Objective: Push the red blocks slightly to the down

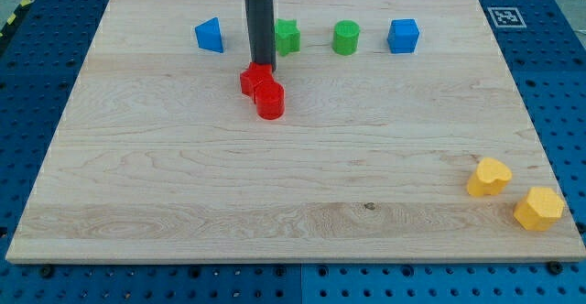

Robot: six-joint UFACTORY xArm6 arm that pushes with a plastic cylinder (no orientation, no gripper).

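Note:
Two red blocks touch each other in the upper middle of the board: a red star-like block (254, 80) and a red cylinder (270, 102) just below and to its right. My tip (260, 65) stands at the top edge of the red star-like block, touching or nearly touching it. The dark rod rises from there to the view's top.
Along the top stand a blue triangular block (211, 36), a green star-like block (287, 37) partly behind the rod, a green cylinder (346, 38) and a blue cube (403, 36). At the lower right lie a yellow heart-shaped block (488, 177) and a yellow hexagonal block (538, 208). The wooden board (183, 203) lies on a blue pegboard.

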